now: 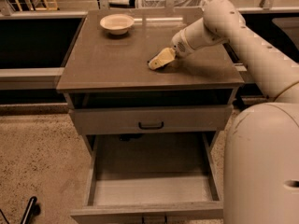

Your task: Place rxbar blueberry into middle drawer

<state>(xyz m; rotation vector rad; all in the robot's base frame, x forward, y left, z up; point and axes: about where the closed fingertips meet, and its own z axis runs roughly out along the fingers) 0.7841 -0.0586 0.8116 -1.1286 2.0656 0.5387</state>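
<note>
Drawer [152, 190] stands open and bare well below the hand [160, 60], which rests low on the table [107, 59], grip impossible to tell, bar apparently hidden beneath its tip, so lifting and placing are left.

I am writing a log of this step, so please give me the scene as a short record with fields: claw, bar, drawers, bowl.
claw: low on the cabinet top, right of centre
rxbar blueberry: not clearly seen; possibly hidden at the claw tip
middle drawer: pulled out, no bar inside
top drawer: shut
bowl: back left of the cabinet top, apart from the claw
</note>
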